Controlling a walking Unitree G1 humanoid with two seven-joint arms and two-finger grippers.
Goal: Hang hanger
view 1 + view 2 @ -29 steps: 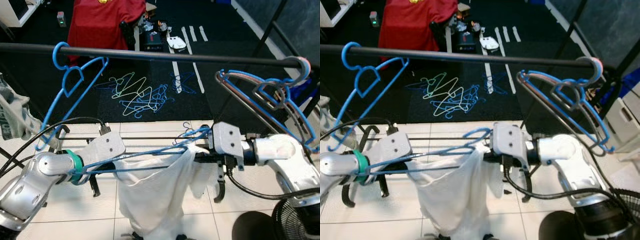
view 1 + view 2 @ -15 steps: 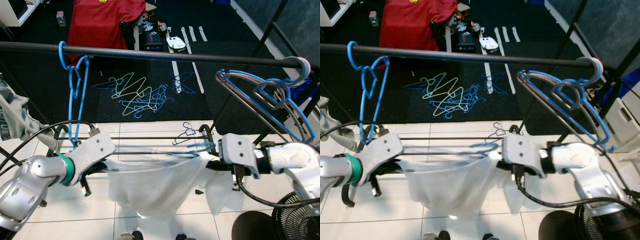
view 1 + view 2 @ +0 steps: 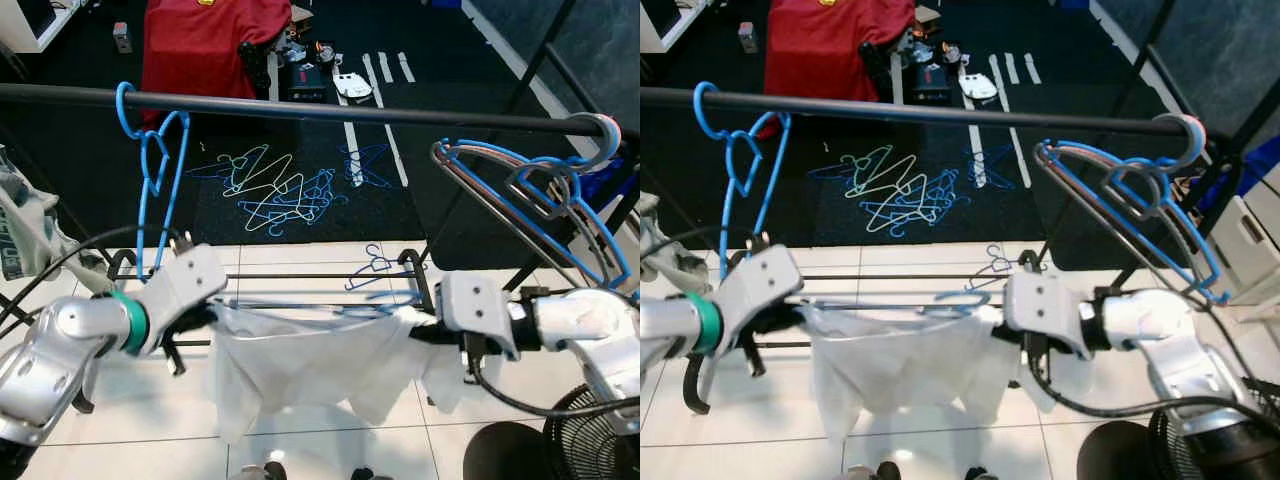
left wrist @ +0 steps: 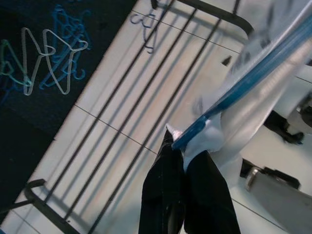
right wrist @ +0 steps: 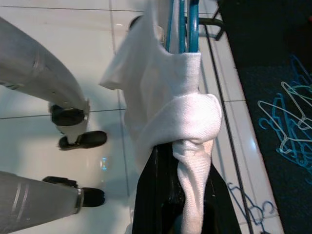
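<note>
A blue hanger [image 3: 330,303] carrying a white garment [image 3: 300,365] is held level between my two grippers, below the black rail [image 3: 350,112]. My left gripper [image 3: 207,318] is shut on the hanger's left end and the cloth, as the left wrist view shows [image 4: 181,151]. My right gripper [image 3: 425,328] is shut on the right end, where the garment bunches around the fingers [image 5: 163,195]. The hook [image 3: 375,267] sits well under the rail. An empty blue hanger [image 3: 152,160] hangs on the rail at the left.
Several blue and grey hangers [image 3: 540,190] hang bunched at the rail's right end. Loose hangers [image 3: 285,185] lie on the dark carpet beyond a low black floor rack [image 3: 300,275]. A fan [image 3: 590,430] stands at bottom right, a grey garment [image 3: 25,235] at left.
The garment has spread out wide and flat between my grippers, and the hanger has dropped a little and levelled. The empty hanger on the rail has swung from broadside to nearly edge-on.
</note>
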